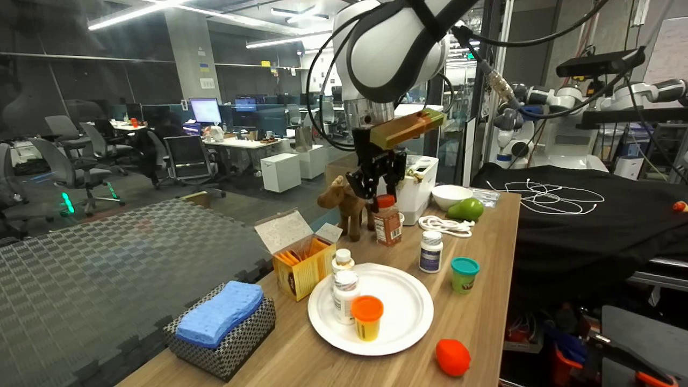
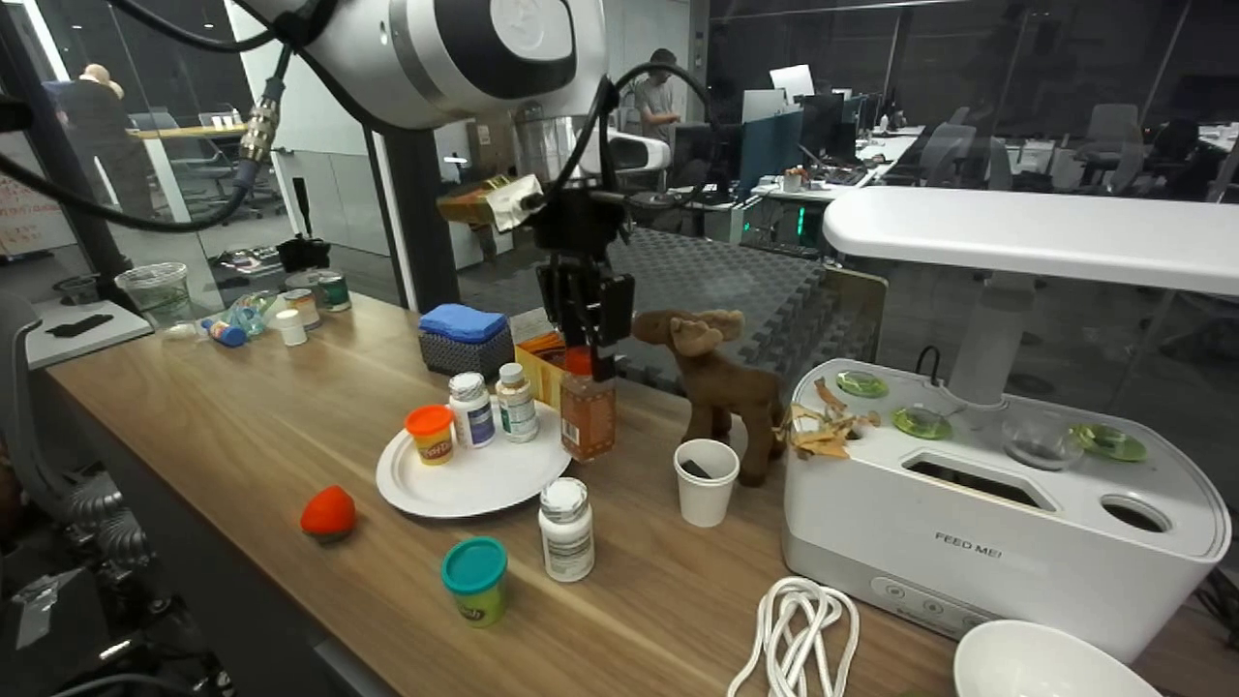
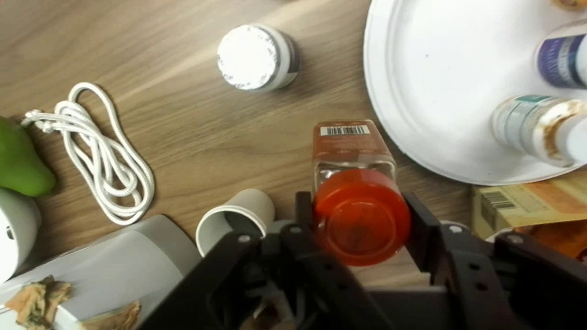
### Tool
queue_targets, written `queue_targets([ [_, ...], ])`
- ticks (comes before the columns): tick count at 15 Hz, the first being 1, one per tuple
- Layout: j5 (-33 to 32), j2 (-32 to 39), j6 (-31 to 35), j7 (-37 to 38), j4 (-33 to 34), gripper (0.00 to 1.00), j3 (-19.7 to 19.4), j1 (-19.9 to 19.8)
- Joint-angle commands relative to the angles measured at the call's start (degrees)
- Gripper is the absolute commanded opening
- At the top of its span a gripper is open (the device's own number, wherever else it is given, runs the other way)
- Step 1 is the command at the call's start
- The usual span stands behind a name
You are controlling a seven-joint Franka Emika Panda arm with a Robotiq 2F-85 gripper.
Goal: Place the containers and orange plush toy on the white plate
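In the wrist view, your gripper [image 3: 360, 208] pinches the cap of the red-capped bottle [image 3: 351, 144], clear and square-sided with a brownish-orange, barcoded label; the white plate [image 3: 440, 73] lies just to its right. In an exterior view, you have white-capped bottles [image 1: 343, 301] and an orange-lidded tub [image 1: 367, 325] crowding the plate's left side, the yellow box [image 1: 312, 271] just beyond. In an exterior view, the plush toy [image 2: 736, 392], brown with tan antlers, stands upright on the table [image 2: 261, 416], right of your bottle; a paper cup [image 2: 705, 499] stands before its legs. A white pill bottle [image 2: 568, 542] and teal-lidded jar [image 2: 479, 590] stand nearer than the plate.
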Motion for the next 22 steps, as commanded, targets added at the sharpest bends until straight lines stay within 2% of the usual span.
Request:
queue_targets([
  [1, 3.01, -3.35, -2.54, -0.46, -2.82, 0.25, 2.12, 0.4],
  [6, 6.39, -5.37, 0.83, 4.15, -9.11, 0.25, 3.31, 1.0],
  [10, 10.93, -7.3, 10.05, 9.2, -14.47, 0.25, 3.54, 1.26],
  [14, 11.45, -8.64, 17.77, 13.79, -17.62, 0.25, 3.48, 2.17],
  [22, 10.99, -10.01, 18.38, 16.86, -21.24, 0.25, 4.57, 3.53],
])
